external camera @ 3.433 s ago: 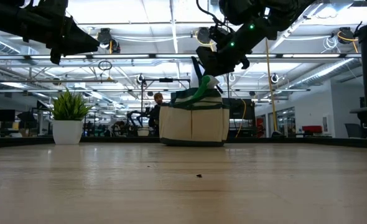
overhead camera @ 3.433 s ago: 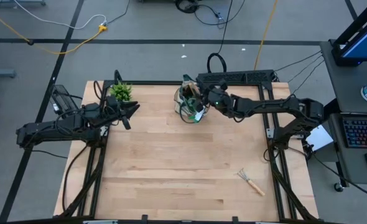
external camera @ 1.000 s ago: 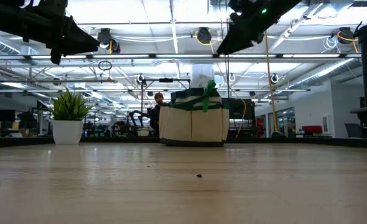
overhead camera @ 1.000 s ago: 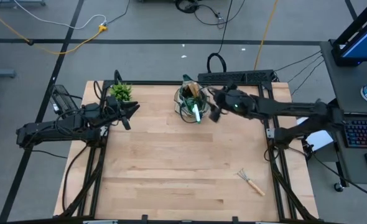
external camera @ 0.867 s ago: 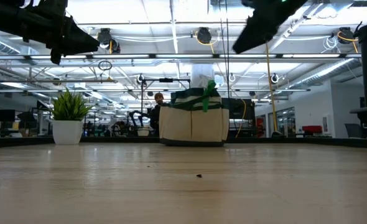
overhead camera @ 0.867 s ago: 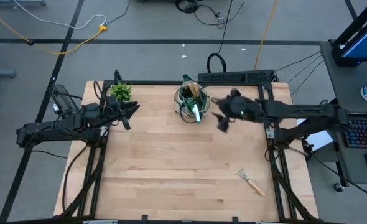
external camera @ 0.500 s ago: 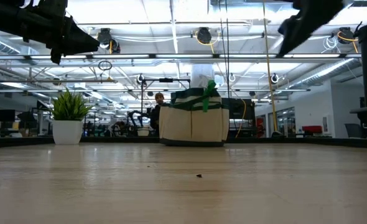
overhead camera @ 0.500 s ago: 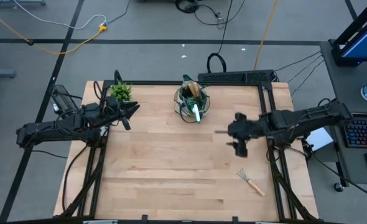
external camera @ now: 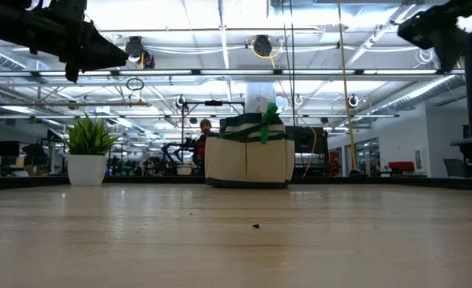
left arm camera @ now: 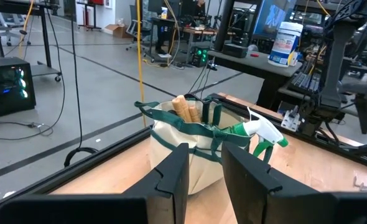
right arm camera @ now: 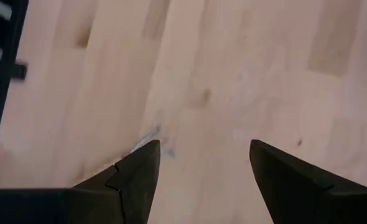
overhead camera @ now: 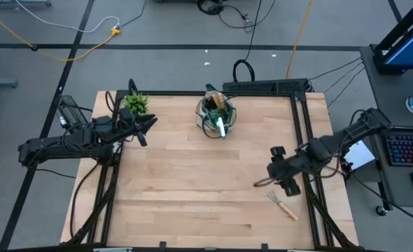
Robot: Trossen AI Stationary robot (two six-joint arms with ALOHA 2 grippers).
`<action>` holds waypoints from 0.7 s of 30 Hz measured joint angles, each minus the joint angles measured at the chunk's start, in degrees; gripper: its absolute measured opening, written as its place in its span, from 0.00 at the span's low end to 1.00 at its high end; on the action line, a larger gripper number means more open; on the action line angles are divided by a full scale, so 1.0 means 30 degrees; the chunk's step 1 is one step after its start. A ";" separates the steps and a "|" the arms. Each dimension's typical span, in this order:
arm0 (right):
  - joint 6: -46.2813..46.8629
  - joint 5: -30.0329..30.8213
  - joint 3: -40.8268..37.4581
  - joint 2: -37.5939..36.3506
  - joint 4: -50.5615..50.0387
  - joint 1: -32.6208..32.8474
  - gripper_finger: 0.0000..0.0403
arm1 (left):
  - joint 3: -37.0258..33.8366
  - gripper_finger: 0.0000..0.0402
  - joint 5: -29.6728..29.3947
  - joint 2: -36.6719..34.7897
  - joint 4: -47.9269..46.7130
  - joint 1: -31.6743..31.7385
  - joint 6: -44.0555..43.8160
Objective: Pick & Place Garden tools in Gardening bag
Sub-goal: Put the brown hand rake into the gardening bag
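Right pincer (overhead camera: 276, 173) over the desk's (overhead camera: 192, 189) right side, near the right edge, about halfway between back and front; fingers (right arm camera: 140, 171) spread wide, nothing between them, bare wood below in the right wrist view.

Rake (overhead camera: 283, 203) flat on the desk near the front-right corner, tines toward the desk's middle, wooden handle toward the corner. It lies just in front of the right pincer, apart from it, not touched. A pale blur (right arm camera: 147, 137) by the pincer's finger in the right wrist view may be the tines; cannot tell.

Bag (overhead camera: 216, 115) upright at the back edge, around the middle, well apart from the right pincer. Spray bottle (overhead camera: 220, 126) sits in it, white and green spray head hanging over the bag's front side. Wooden handles (left arm camera: 185, 109) stick up from inside the bag.

Left pincer (overhead camera: 149, 123) held high over the back-left corner, beside the potted plant (overhead camera: 136, 103), pointed toward the bag; fingers (left arm camera: 173, 177) narrowly parted, pinching nothing. Bag (left arm camera: 190, 149) shows ahead of it, apart.
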 joint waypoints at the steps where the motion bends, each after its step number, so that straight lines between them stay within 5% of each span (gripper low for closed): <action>1: 0.0114 0.0000 0.0000 0.0007 -0.0219 0.0374 0.60 | 0.0000 0.25 0.0000 -0.0005 0.0002 0.0004 0.0004; 8: -0.0993 -0.0503 -0.0007 0.0380 -0.1656 0.2917 0.60 | 0.0000 0.25 0.0000 -0.0002 0.0002 -0.0003 -0.0003; 21: -0.8773 -0.0474 -0.0629 0.2748 -0.1622 0.6096 0.60 | 0.0000 0.25 0.0000 0.0000 0.0000 0.0004 -0.0010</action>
